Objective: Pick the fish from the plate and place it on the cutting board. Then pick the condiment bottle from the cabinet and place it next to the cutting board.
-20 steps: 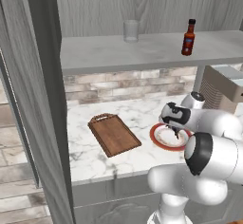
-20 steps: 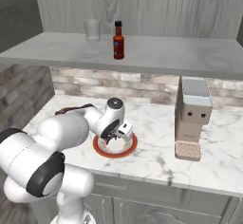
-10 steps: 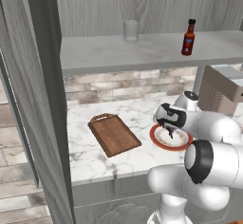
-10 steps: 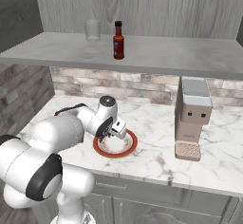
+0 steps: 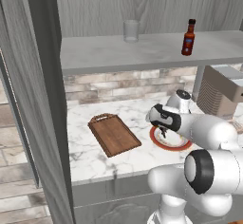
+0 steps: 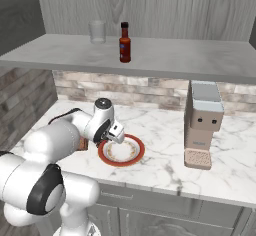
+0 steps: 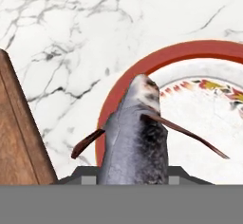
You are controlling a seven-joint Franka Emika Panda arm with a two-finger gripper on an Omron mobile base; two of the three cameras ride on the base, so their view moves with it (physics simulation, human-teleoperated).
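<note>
Since the frame 1 second back, my arm has swung left: the gripper (image 5: 163, 132) has left the middle of the plate (image 5: 182, 146) and now hangs over its left rim, on the side facing the cutting board (image 5: 114, 134). The hand view shows the fish (image 7: 136, 137) pinned between the fingers, sticking out forward with the plate rim and bare marble counter (image 7: 71, 42) below it, so I read it as lifted clear and the jaws as clamped on it. The board's brown edge sits at the left of that view, just beside the plate but not yet under the fish.

The risks I see:
1. The fish is slim and slick-looking, held near 1 end as far as I can tell; a fast swing could pivot it or shake it loose onto the counter between plate and board.
2. Letting go too soon would drop it short, on the marble or the board's near edge.
3. Coming down too low over the board could drag the fish and shove the board.

The bottle (image 6: 124, 43) stands upright on the cabinet shelf (image 6: 165, 57), near a glass (image 6: 97, 31), untouched.
</note>
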